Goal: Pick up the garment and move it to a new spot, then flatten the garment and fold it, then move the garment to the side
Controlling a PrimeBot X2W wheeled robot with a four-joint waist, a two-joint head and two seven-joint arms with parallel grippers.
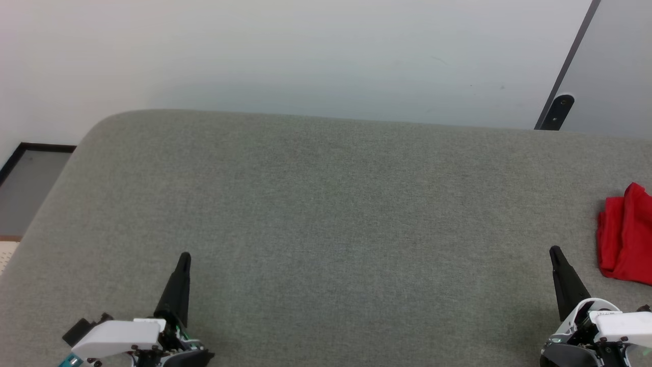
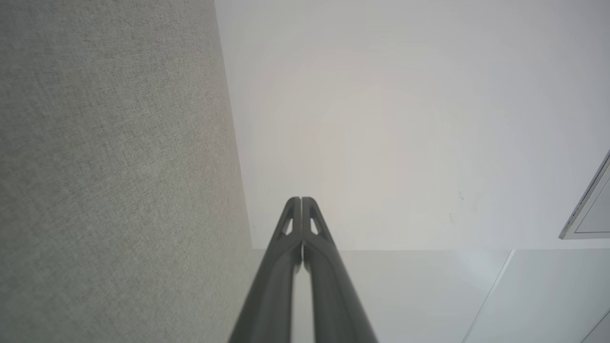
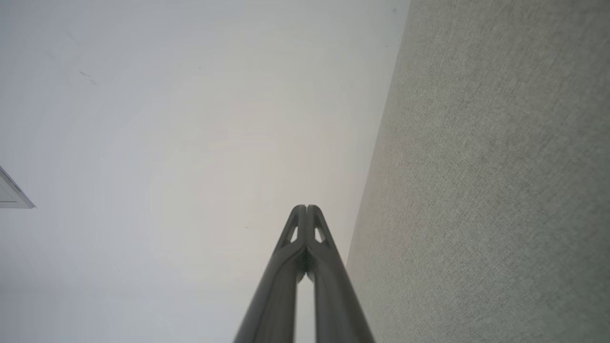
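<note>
The garment [image 1: 626,234] lies as a folded red bundle at the right edge of the grey fabric surface [image 1: 326,214], partly cut off by the head view's border. My right gripper [image 1: 555,252] stands shut at the lower right, its tips a short way left of the garment and apart from it. At the lower left my left gripper [image 1: 184,257] is shut and holds nothing. In the left wrist view the left gripper [image 2: 301,200] has its fingers pressed together, and in the right wrist view the right gripper [image 3: 306,207] is likewise shut and empty.
A pale wall [image 1: 305,56] rises behind the grey surface. A dark door frame [image 1: 565,76] stands at the back right. Floor and a dark-edged panel [image 1: 30,178] show past the surface's rounded left corner.
</note>
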